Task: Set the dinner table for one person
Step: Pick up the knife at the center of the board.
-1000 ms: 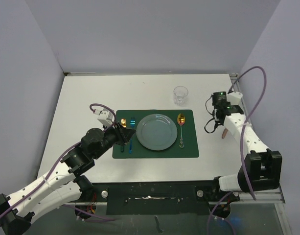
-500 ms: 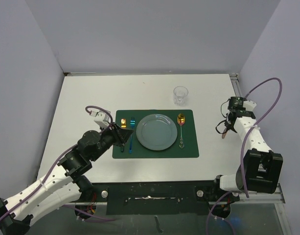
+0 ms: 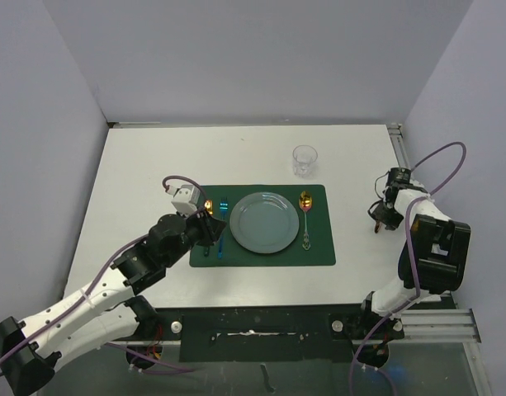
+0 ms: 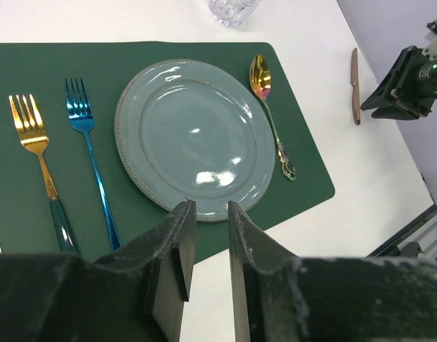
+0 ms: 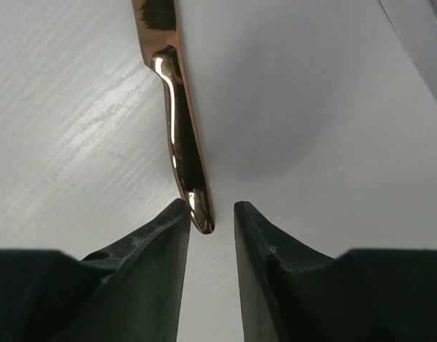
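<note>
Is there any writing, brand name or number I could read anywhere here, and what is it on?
None that can be read.
The plate, forks, spoon, glass, knife and placemat carry no lettering.
Pale specks on the right arm are too blurred to read.
</note>
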